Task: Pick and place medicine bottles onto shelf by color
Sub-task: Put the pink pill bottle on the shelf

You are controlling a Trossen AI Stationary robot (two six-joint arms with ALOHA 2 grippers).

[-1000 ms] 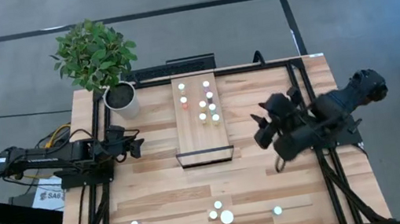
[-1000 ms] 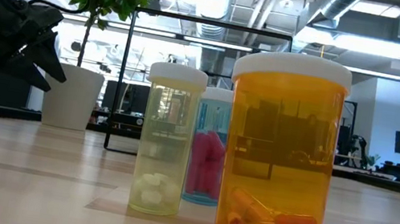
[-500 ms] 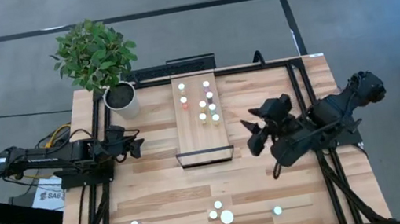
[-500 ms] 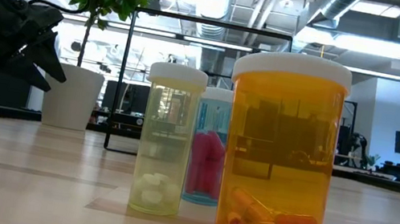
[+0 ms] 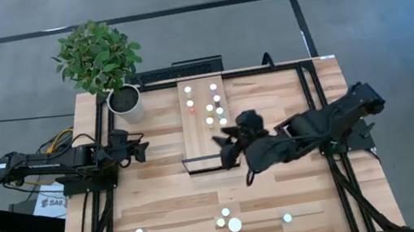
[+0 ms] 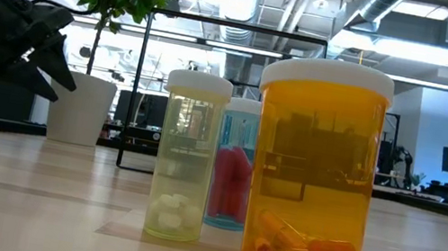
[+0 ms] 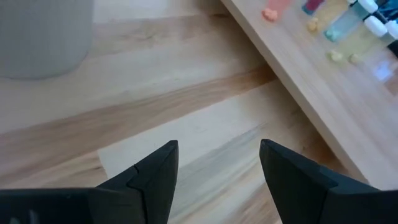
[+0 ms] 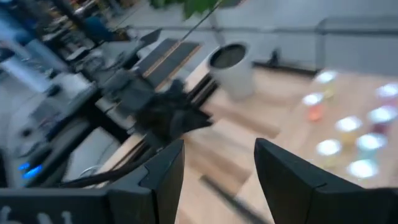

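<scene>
The shelf (image 5: 208, 136) is a light-wood board lying on the table's middle, with a dark frame at its near end. Several white-capped bottles (image 5: 209, 108) stand on its far half. More bottles stand near the table's near edge, among them a big one (image 5: 235, 225). In the low view these show as a yellow bottle (image 6: 187, 156), a teal one (image 6: 232, 173) and the big orange one (image 6: 314, 172). My right gripper (image 5: 226, 144) is open and empty above the shelf's near end. My left gripper (image 5: 143, 150) waits open and empty at the table's left.
A white pot with a green plant (image 5: 124, 99) stands at the table's far left corner, and also shows in the left wrist view (image 7: 43, 31). Bare tabletop (image 5: 161, 197) lies between the shelf and the near row of bottles.
My right gripper has swung from the table's right side toward the left, ending above the shelf's near end. Its fingers stay open. The bottles have kept their places.
</scene>
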